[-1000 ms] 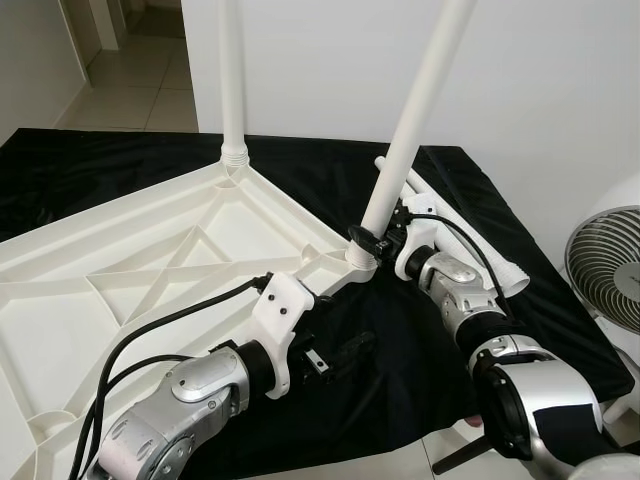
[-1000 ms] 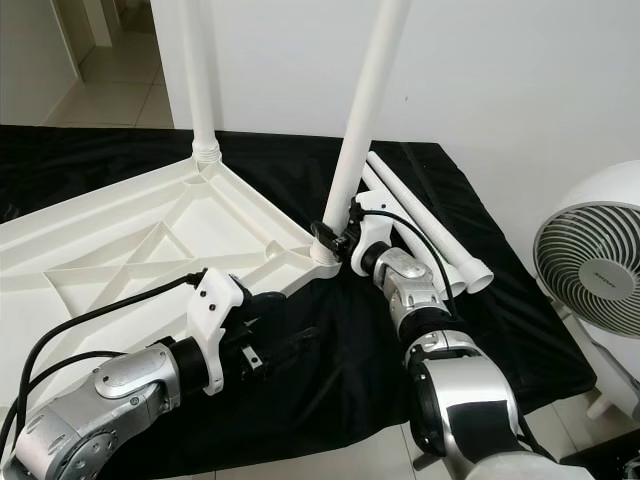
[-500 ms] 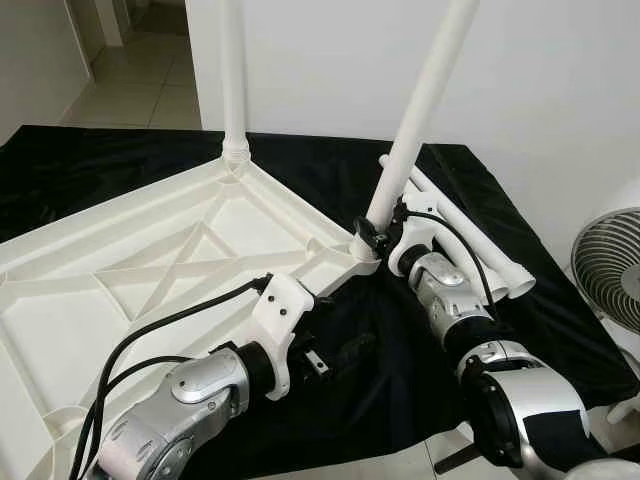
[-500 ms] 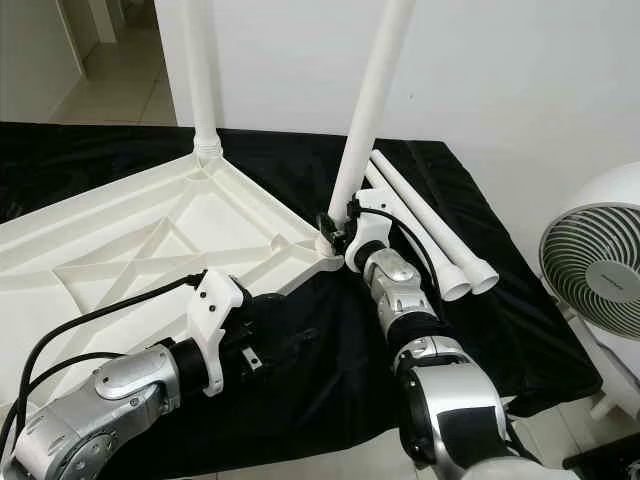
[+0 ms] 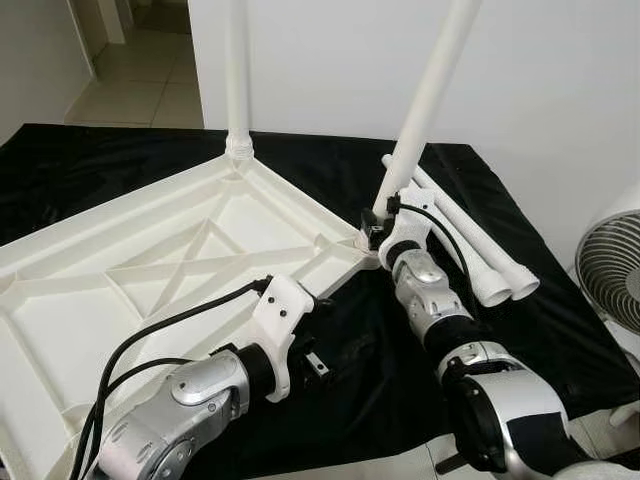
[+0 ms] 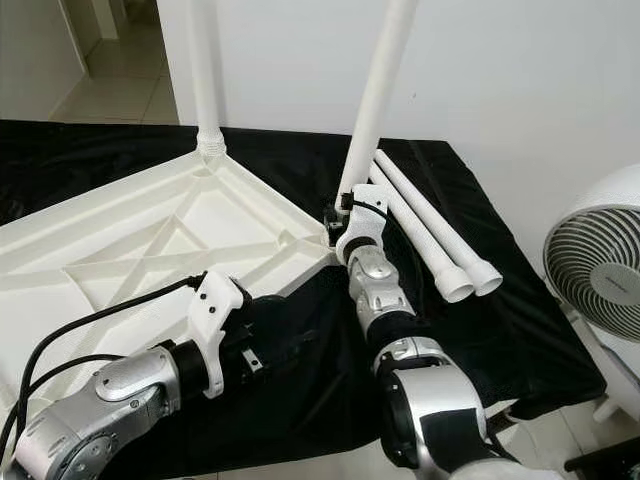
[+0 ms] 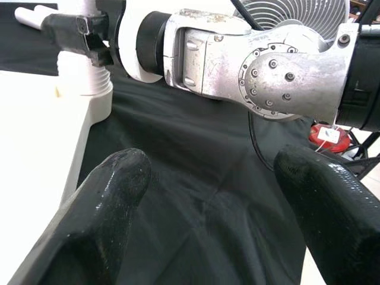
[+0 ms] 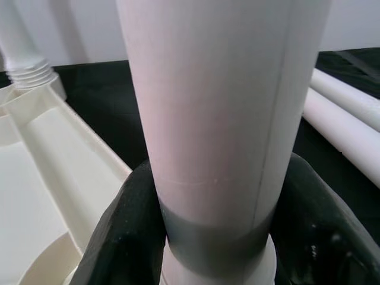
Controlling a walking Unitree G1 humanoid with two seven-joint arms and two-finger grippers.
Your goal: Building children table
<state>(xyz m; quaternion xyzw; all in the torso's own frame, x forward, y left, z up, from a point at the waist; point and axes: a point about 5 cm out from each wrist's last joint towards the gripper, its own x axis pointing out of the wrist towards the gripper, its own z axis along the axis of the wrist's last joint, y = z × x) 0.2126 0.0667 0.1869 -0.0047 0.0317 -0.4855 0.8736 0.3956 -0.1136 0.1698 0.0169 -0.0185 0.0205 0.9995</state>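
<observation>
Leg: tilted in the near corner socket of the upturned top, clamped low by the right gripper.
Left gripper: fingers apart, idle over cloth.
Risk: cross-threading — the lean could be forced.

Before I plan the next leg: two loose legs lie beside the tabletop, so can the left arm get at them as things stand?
Probably not easily: the loose legs lie beyond the right gripper, whose arm and clamped leg stand between; the left gripper sits open, low over the cloth.
</observation>
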